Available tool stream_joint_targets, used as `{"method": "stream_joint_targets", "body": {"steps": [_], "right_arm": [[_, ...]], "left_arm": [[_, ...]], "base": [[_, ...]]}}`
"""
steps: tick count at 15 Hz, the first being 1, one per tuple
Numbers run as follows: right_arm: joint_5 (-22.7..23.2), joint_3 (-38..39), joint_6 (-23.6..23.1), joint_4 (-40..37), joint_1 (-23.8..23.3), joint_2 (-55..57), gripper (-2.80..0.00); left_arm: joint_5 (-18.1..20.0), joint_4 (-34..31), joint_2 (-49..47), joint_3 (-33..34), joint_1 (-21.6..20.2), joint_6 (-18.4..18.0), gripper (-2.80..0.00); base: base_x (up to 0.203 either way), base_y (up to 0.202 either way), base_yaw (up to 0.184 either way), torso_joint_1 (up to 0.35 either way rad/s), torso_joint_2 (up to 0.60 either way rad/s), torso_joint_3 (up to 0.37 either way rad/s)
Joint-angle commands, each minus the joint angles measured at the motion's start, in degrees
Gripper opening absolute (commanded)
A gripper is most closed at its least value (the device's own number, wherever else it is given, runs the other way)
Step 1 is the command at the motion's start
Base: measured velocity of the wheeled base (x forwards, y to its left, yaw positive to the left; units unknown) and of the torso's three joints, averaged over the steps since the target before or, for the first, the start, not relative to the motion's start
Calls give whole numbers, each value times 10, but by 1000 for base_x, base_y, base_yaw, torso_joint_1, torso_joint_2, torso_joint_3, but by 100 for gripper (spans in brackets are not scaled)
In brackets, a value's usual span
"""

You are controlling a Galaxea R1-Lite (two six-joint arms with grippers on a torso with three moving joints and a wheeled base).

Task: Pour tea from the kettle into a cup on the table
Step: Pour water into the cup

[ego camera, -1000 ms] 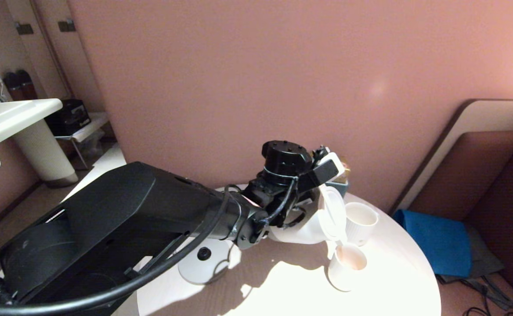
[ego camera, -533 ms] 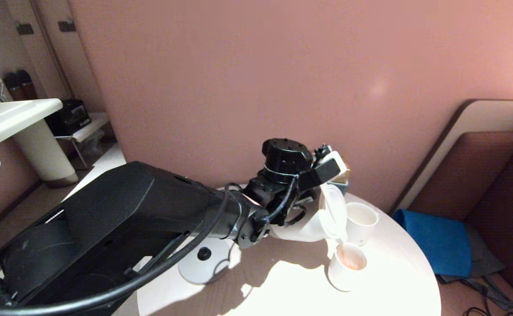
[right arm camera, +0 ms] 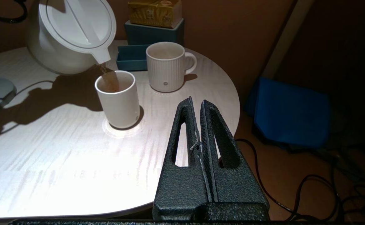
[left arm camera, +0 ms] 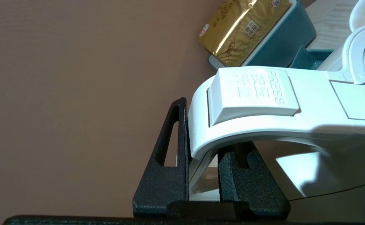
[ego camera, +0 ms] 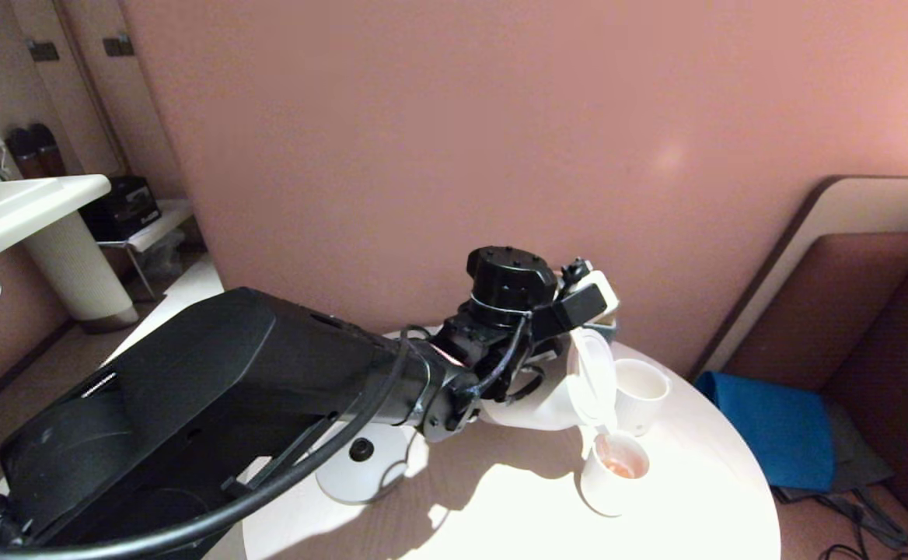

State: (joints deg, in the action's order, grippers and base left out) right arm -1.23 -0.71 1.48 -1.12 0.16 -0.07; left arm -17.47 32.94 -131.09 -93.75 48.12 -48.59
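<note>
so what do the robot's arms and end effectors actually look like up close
The left arm is a bulky matte black shell with a round capped wrist joint and loose black cables looped along it. Both end effectors, left and right, are rough-textured black plastic with two wedge-shaped fingers, each pierced by a long slot. A small white marking shows on the left arm's shell.

In our right wrist view we see the kettle [right arm camera: 73, 34] tipped, its spout over the cup [right arm camera: 117, 98], and tea [right arm camera: 107, 73] streaming into it. Beside the cup on the table [right arm camera: 60, 156] stands a white mug [right arm camera: 167, 67]. Our right end effector [right arm camera: 200, 125] hangs off the table's edge, fingers pressed together.
</note>
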Motion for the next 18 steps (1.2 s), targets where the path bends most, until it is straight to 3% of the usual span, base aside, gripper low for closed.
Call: {"method": "stream_joint_targets", "body": {"steps": [1, 18], "right_arm": [[0, 0, 0, 0, 0, 1, -280], [0, 0, 0, 0, 0, 1, -280]], "left_arm": [[-1, 2, 0, 0, 0, -3, -280], [-1, 3, 0, -8, 0, -32, -280]], "base": [[0, 0, 0, 0, 0, 0], [0, 0, 0, 0, 0, 0]]}}
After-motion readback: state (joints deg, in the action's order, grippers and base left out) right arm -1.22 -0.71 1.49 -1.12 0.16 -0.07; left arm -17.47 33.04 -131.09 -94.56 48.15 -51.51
